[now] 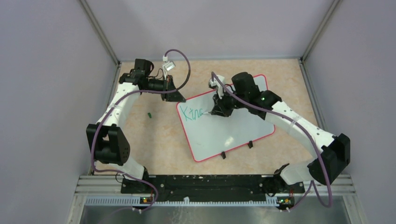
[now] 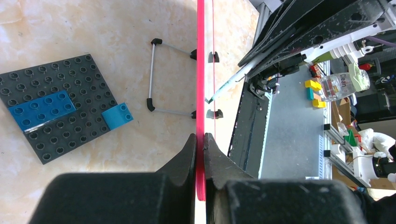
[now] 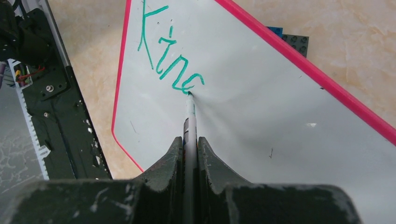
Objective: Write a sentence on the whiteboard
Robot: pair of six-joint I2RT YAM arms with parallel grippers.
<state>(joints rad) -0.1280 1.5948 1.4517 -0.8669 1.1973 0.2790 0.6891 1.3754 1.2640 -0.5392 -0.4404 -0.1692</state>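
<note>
The whiteboard lies tilted on the table, its red-pink rim showing edge-on in the left wrist view. Teal-green lettering reading about "Kinc" sits near its upper left corner and also shows in the right wrist view. My left gripper is shut on the board's rim at that corner, a finger on each side. My right gripper is shut on a white marker. The marker's tip touches the board at the end of the last letter.
A dark grey plate with blue bricks lies behind the board and peeks past its rim. Two black clips sit on the board's near edge. A small green piece lies left of the board. Walls enclose the table.
</note>
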